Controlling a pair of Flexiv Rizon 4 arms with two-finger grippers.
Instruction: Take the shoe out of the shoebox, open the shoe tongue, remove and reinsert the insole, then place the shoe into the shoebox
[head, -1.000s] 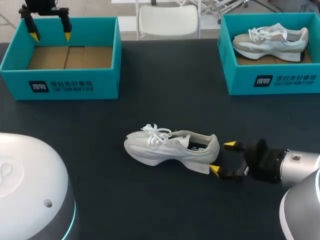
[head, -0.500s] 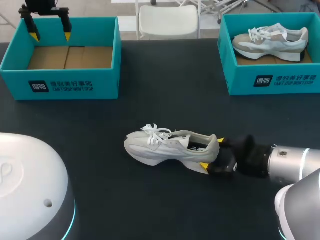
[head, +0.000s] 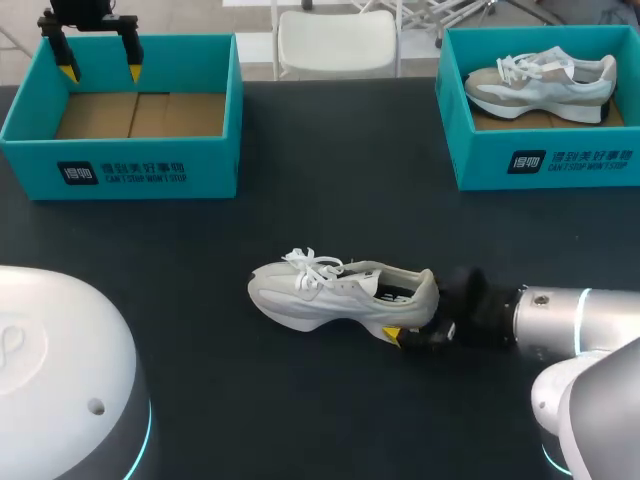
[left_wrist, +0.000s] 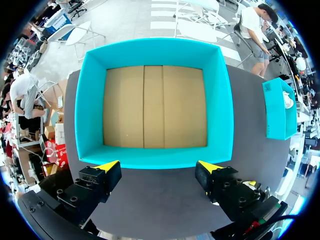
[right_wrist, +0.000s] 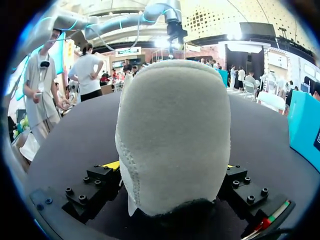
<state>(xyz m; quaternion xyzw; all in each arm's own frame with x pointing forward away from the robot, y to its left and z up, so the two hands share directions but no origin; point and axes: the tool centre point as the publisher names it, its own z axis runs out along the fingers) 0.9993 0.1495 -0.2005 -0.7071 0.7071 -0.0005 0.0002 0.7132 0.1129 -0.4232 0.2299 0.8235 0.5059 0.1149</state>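
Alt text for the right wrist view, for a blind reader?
The heel of the pale shoe fills the view, between the open jaws of the right gripper, yellow tips just showing beside it. It rests on the dark table.

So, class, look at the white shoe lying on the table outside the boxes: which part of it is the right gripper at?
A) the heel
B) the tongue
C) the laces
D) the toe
A: in the head view the right gripper is at the heel end of the shoe, and in the right wrist view the rounded heel fills the space just ahead of it.
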